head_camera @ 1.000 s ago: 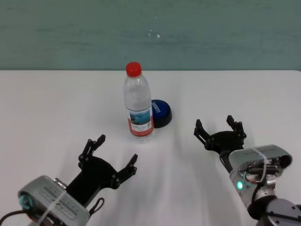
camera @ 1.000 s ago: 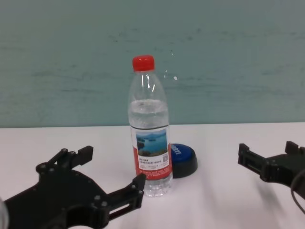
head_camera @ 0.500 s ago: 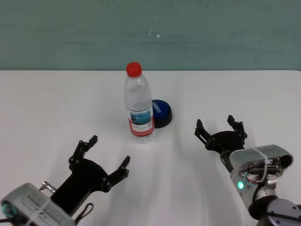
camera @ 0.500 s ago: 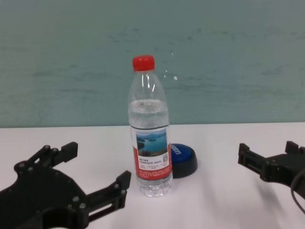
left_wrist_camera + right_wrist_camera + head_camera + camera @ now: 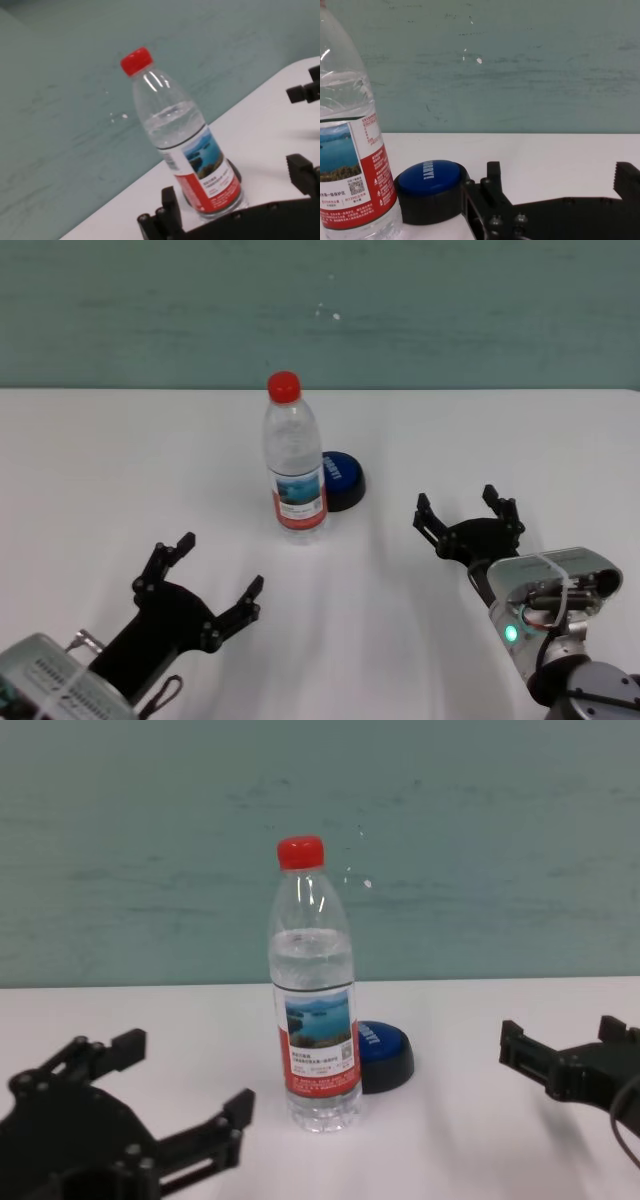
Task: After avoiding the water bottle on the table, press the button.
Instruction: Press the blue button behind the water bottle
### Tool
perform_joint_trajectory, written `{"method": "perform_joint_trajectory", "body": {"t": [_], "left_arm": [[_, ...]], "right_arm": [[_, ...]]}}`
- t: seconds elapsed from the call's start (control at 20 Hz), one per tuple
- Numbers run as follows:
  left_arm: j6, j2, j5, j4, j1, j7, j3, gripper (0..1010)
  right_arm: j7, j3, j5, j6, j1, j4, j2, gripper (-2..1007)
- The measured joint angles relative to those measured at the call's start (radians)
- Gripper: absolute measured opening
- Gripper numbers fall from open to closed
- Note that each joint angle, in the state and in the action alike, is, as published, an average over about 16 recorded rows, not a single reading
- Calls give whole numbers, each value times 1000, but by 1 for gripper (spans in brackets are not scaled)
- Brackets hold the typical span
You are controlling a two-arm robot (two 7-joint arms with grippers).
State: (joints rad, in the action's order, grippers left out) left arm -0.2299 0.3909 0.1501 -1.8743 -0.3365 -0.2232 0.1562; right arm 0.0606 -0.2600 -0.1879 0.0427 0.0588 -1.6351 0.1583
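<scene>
Left end effector (image 5: 198,581) wide open, gripping nothing, low over the tabletop (image 5: 100,470) on the near left, well short of the water bottle (image 5: 294,462). Right end effector (image 5: 468,518) also open and empty, near right, apart from everything, roughly level with the button's side.

Water bottle upright mid-tabletop, red cap on, part-filled. Button (image 5: 341,480) sits just behind and to the right of the bottle, touching or nearly touching its base; cannot tell which. From the left wrist view the bottle (image 5: 187,150) blocks almost all of the button; from the right wrist view the button (image 5: 431,189) is plainly exposed.

Risks, my read: a straight push from the left would hit the bottle; it's tall and narrow, so a knock would likely tip it. Coming from the right, the gap beside the bottle is tight, so an open finger could clip the label side while pressing. An off-centre press could skid the button into the bottle.
</scene>
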Motion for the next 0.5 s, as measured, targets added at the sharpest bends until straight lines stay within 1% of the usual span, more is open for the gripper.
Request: {"method": "perform_joint_trajectory", "body": {"t": [0.2,0.5], "left_arm": [[-24,10,-65,16,-5,-28,-29,1000],[-58,33,-187,50,-9,-83,-83,1000]], "right_arm": [[0,0,0,0,0,0,0,1004],[0,0,0,0,0,0,0,1004]]}}
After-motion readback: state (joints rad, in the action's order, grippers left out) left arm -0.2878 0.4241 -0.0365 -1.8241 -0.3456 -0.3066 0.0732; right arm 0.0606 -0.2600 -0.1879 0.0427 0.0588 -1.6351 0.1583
